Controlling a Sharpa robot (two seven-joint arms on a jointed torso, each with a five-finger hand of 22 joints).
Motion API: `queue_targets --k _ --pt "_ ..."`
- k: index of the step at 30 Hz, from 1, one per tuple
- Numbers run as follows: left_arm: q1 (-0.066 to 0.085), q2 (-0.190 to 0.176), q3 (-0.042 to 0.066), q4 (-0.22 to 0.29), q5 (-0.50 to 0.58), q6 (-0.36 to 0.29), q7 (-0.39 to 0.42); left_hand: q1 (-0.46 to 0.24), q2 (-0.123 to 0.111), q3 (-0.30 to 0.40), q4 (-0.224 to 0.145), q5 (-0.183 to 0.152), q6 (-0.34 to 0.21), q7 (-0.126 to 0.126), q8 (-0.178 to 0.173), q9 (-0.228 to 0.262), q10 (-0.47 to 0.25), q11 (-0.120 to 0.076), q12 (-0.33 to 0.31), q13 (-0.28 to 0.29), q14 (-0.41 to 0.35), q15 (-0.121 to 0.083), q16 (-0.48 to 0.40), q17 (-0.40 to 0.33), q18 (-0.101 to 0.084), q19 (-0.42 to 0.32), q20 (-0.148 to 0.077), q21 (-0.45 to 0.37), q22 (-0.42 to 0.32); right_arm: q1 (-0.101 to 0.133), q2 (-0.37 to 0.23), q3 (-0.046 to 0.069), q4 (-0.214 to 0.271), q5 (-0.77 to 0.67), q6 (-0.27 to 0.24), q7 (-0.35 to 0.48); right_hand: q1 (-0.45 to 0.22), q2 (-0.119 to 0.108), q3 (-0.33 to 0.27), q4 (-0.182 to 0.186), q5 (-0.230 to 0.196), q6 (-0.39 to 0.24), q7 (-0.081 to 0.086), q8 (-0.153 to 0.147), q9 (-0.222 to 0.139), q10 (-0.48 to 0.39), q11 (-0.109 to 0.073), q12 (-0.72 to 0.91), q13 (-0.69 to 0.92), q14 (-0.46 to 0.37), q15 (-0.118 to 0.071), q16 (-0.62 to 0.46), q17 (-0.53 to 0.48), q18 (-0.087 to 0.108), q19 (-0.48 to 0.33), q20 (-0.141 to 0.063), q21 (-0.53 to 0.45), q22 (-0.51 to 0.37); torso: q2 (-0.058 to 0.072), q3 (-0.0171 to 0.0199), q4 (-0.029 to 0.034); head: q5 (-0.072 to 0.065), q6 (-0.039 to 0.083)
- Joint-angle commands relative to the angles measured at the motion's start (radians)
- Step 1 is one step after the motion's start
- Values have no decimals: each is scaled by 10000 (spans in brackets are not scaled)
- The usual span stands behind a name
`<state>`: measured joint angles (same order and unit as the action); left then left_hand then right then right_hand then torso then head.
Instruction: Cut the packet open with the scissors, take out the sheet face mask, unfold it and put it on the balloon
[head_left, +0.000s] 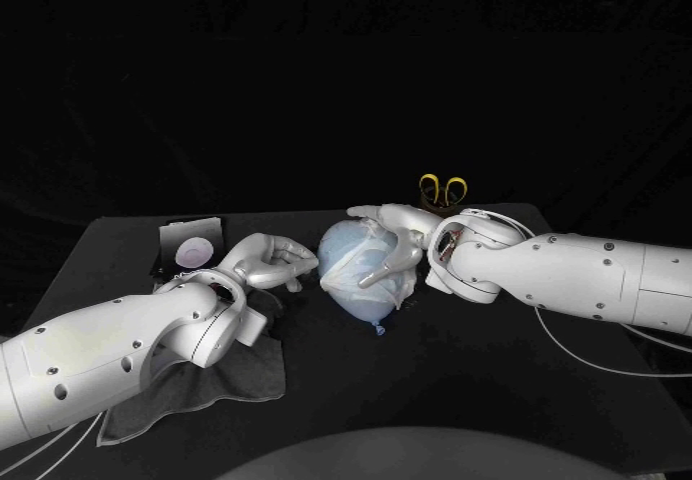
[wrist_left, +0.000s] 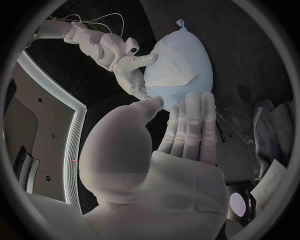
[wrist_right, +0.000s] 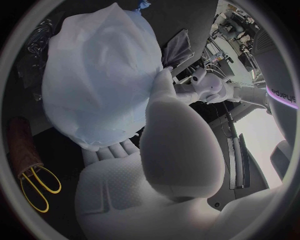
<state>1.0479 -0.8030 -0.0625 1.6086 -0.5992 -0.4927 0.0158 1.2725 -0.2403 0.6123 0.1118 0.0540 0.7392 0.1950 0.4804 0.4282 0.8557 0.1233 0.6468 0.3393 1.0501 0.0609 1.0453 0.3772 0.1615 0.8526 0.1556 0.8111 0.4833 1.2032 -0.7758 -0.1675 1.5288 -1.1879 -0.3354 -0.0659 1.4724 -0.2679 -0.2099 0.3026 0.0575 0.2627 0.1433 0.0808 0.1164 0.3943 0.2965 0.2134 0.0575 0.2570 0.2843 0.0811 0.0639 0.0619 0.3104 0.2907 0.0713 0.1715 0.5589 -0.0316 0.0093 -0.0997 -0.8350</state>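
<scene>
Head view. Black table (head_left: 577, 330). Pale blue balloon (head_left: 358, 278) lies near the middle, between the 2 hands. Right hand (head_left: 397, 235) is draped over its top, thumb running down the near side. Left hand (head_left: 271, 262) sits just beside the balloon on the other side, fingers curled in from this angle. Scissors (head_left: 443, 188) lie behind the right wrist at the far edge, yellow handles showing. Packet (head_left: 192, 243) (dark, with a pale round patch) lies behind the left hand, well apart from the balloon. Grey cloth (head_left: 216, 375) is spread under the left forearm.

Left wrist view. Left hand (wrist_left: 181, 145) is released: fingers (wrist_left: 194, 120) straight and side by side, thumb out, nothing in the palm. Thumb tip and fingertips reach the balloon's (wrist_left: 194, 55) rounded end; whether they touch it I cannot tell. White mask (wrist_left: 172, 72) is on the balloon, one flap loose. The right hand (wrist_left: 128, 70) presses on the side of the balloon where the mask lies. Knot points away from the left hand.

Right wrist view. Right hand (wrist_right: 162, 165) cups the balloon (wrist_right: 94, 75): thumb up along 1 side, fingers under it, but it is not grasping the balloon. The mask covers most of the surface facing this camera. Scissors (wrist_right: 37, 187) lie beside the palm, untouched. The left hand (wrist_right: 209, 87) shows beyond the thumb, the cloth (wrist_right: 178, 47) close to it.
</scene>
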Motion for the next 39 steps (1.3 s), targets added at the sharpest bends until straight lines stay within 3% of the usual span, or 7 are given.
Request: queue_targets --k 1,3,14,24,30,35,39 --pt "11 -5 9 -40 461 -374 737 171 84 -51 -1 -36 136 13 -38 -45 107 35 -51 -77 -96 -15 -66 -39 202 27 90 -95 -56 -78 -62 -63 188 1068 -626 1305 -106 -185 -187 5 75 -182 -24 -78 -47 -285 -46 -180 -46 -577 74 -229 -138 15 -708 17 -236 -341 7 4 -5 -16 49" --pt "11 -20 9 -85 722 -448 772 304 137 -38 -47 -33 219 17 -17 -86 194 23 -50 -151 -88 -29 -92 -68 211 65 90 -144 -92 -70 -119 -63 282 1329 -794 1574 -362 -138 -517 5 44 -147 -28 -62 -25 -286 -44 -169 -33 -716 79 -282 -171 11 -992 26 -329 -477 8 3 -10 -24 72" --pt "10 -61 10 -266 1338 -255 1057 459 187 -26 -102 -33 322 -4 -12 -192 233 17 -134 -338 -131 -34 -178 -141 205 96 88 -236 -152 49 -649 -45 913 2300 -1090 2282 -676 -195 -600 6 57 -142 12 -52 -12 -401 -45 -230 -50 -961 87 -374 -233 18 -1256 36 -403 -603 -7 -8 13 -28 165" --pt "7 -47 11 -130 1298 138 1784 637 221 44 -138 -36 787 -75 -169 -709 779 11 -987 -1338 -967 50 -988 -575 152 -472 382 -1130 -619 104 -1129 -31 1444 2429 -1027 2379 -692 -252 -656 5 67 -243 -44 -86 -45 -505 -71 -289 -65 -1039 98 -408 -251 18 -1279 39 -404 -612 6 -6 13 -2 216" --pt "4 -162 11 75 1265 183 2281 1012 392 186 -436 -60 1043 -118 -295 -924 1088 -15 -1451 -1754 -1174 51 -1248 -710 166 -565 482 -1300 -692 145 -1444 -7 1525 2447 -1181 2438 -694 -270 -674 5 74 -280 -105 -100 -52 -608 -100 -345 -77 -1103 104 -433 -267 16 -1292 40 -403 -619 -4 -5 10 -12 268" --pt "1 -224 13 224 1191 240 2597 1330 623 131 -819 -60 1195 -79 -504 -1141 1313 -3 -1893 -2097 -906 10 -1331 -795 180 -495 335 -794 -327 193 -1710 8 1463 2532 -1441 2538 -630 -273 -611 3 94 -265 -119 -93 -41 -684 -85 -386 -83 -1114 101 -441 -270 17 -1290 40 -399 -618 -3 -3 5 -40 327" --pt "3 -265 56 283 1072 268 2806 1434 731 6 -1040 -43 1321 -71 -633 -1290 1423 8 -2148 -2299 -823 1 -1448 -870 146 -726 278 -415 0 227 -1924 15 1444 2806 -1797 2740 -342 -128 -46 0 86 86 102 49 106 -422 -19 -249 -35 -909 74 -383 -220 33 -1268 37 -382 -607 -7 3 -8 -75 367"
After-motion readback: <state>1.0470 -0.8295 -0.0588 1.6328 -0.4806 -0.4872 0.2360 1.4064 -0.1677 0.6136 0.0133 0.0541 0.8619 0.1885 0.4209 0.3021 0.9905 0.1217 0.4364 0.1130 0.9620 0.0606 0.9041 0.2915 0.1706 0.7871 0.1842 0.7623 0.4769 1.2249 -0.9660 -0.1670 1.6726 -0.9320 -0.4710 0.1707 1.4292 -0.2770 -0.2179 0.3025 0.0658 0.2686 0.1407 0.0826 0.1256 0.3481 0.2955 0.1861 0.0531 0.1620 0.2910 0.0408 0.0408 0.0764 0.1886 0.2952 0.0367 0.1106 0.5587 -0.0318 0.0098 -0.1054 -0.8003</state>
